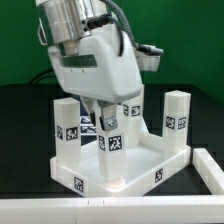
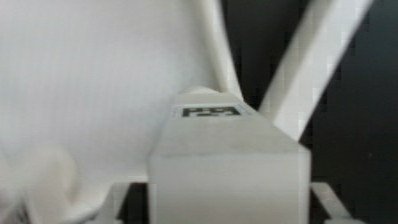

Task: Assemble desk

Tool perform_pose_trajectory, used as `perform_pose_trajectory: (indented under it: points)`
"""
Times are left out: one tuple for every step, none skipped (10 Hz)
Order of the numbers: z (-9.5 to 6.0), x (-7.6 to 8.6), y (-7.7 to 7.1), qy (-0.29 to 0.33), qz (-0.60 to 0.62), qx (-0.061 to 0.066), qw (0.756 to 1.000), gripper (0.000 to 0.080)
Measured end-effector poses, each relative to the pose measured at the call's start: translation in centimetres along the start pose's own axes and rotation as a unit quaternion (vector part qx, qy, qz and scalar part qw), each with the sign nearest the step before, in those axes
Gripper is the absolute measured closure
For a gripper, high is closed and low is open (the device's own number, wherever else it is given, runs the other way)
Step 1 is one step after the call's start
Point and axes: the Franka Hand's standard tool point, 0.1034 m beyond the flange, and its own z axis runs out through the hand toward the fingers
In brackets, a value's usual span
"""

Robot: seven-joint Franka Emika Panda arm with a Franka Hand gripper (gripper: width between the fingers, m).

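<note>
At the near edge of the exterior view we see a white rail along the table front, and just behind it the tabletop lying flat as a shallow tray with its rim up. We count 3 legs already standing upright at its corners: 1 at the exterior view's left, 1 at the exterior view's right, and 1 at the back, partly hidden by the arm. The 4th leg stands upright in the tray's near middle, its long axis vertical, and our gripper sits directly above it with the fingers coming down on either side of its top. In the wrist view the leg fills the middle between the 2 fingers, its plain end toward the camera, so we judge the jaws closed on it at part width, though the contact itself is not plainly shown. The relation that matters is vertical: the leg hangs straight below the gripper, in line with the approach axis, and the tray floor lies beneath it. We cannot see whether its foot is in a socket or only near one. Farthest back is the green backdrop.
</note>
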Motion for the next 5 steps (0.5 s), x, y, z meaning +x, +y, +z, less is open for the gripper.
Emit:
perform_pose_trajectory:
  points:
    - [0.03, -0.05, 0.01, 0.000, -0.011, 0.000, 1.000, 0.0418]
    - [0.04, -0.05, 0.01, 0.000, -0.023, -0.001, 1.000, 0.0418]
    - [0.11, -0.21, 0.07, -0.001, -0.042, -0.005, 0.999, 0.0283]
    - [0.20, -0.74, 0.03, -0.004, -0.138, -0.019, 0.990, 0.0283]
    - [0.10, -1.04, -0.35, -0.010, -0.231, -0.023, 0.973, 0.0174]
